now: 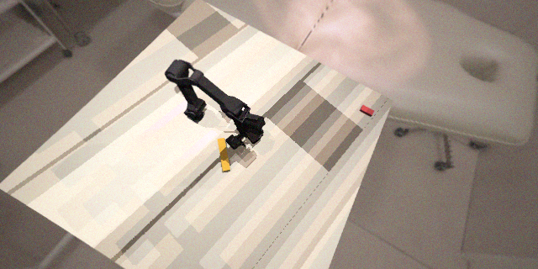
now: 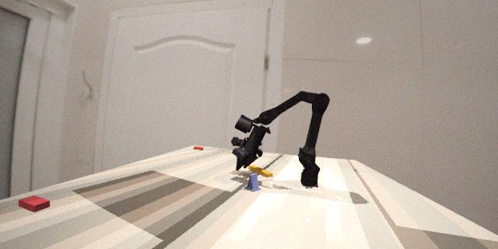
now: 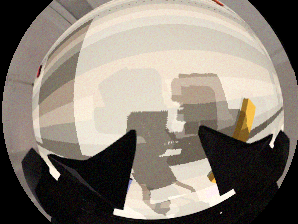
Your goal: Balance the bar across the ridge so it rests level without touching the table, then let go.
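Note:
The yellow bar (image 1: 224, 155) (image 2: 261, 170) (image 3: 244, 120) lies flat on the table, with a shadow across it. The small blue ridge (image 2: 253, 183) stands upright on the table with nothing on it. Only a sliver of the ridge (image 3: 130, 183) shows beside the left finger in the wrist view; the arm hides it in the top view. My gripper (image 1: 245, 141) (image 2: 240, 162) (image 3: 169, 132) is open and empty, above the table and tilted. In the wrist view the bar is partly behind the right finger, outside the gap.
A red block (image 1: 366, 110) (image 2: 34, 203) lies near the table edge, far from the arm. Another small red block (image 2: 198, 148) lies near the far edge in the exterior view. The arm base (image 1: 194, 111) (image 2: 310, 179) stands to one side of the ridge.

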Controlling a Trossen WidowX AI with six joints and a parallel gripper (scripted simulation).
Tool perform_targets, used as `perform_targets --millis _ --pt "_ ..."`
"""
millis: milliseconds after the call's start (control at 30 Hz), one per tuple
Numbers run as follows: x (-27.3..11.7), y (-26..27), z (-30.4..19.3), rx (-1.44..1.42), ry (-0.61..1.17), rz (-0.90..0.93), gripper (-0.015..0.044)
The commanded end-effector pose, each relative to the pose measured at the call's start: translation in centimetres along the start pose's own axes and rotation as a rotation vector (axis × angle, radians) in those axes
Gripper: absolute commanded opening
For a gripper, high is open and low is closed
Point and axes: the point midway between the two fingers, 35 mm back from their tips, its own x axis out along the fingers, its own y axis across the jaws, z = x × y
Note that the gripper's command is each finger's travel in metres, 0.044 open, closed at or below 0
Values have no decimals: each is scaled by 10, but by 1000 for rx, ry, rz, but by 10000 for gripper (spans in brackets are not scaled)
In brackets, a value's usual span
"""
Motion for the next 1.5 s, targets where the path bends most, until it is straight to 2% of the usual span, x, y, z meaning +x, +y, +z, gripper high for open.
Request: perform_targets --millis 0,933,1100,1333,1467 --pt "-6 -16 0 58 42 -24 315" --pt "-66 -110 -28 479 358 -172 315" --pt "-59 -110 -30 479 358 -172 315" --pt "-25 -113 -45 479 358 -172 315" --pt "-24 -113 -45 479 358 -172 315"
